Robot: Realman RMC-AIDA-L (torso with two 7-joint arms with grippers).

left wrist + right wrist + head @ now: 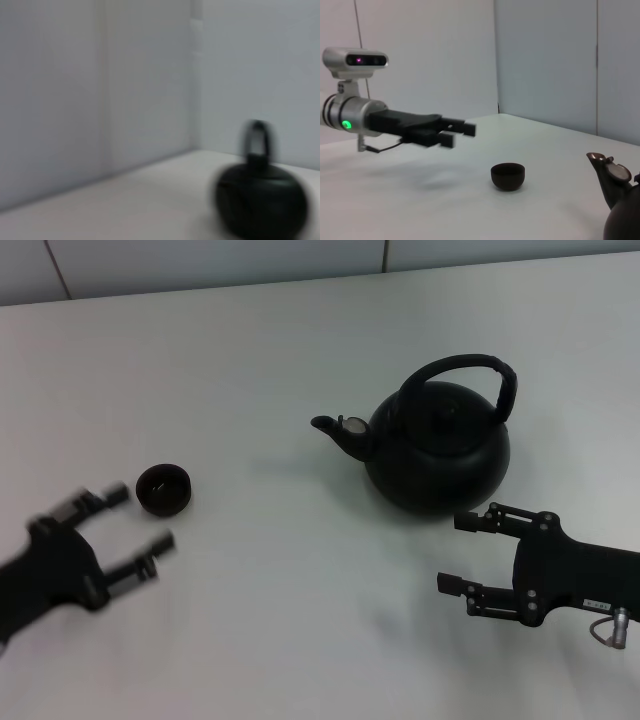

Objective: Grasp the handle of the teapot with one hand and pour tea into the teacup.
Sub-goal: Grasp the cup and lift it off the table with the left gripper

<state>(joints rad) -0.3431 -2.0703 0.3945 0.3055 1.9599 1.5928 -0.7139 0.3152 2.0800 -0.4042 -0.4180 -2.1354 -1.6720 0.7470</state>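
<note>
The round matte-black teapot (438, 450) stands right of the table's middle, spout pointing left toward the small black teacup (163, 489). Its arched handle (470, 373) rises over the lid. In the left wrist view the teapot (260, 202) shows blurred with its handle (257, 138) upright. The right wrist view shows the teacup (508, 175) and the teapot's spout (609, 176). My left gripper (133, 525) is open just below and left of the teacup, blurred; the right wrist view shows the left gripper (456, 134) too. My right gripper (462, 554) is open just in front of the teapot, holding nothing.
The white table (280, 620) meets a pale wall (200, 265) at the back, with a vertical seam in it. Bare tabletop lies between the teacup and the teapot.
</note>
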